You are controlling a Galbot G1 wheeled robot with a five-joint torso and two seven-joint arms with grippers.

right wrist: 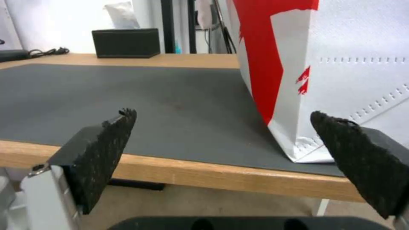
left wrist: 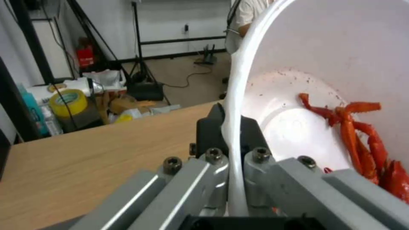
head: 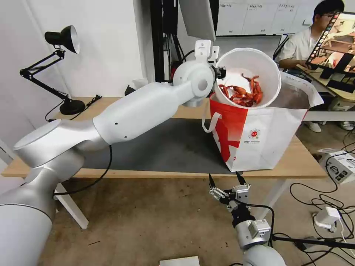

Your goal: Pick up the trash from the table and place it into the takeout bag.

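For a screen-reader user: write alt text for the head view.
The left gripper holds a tilted white bowl of red shells by its rim over the open takeout bag on the table. The right gripper waits open at the table's front edge.
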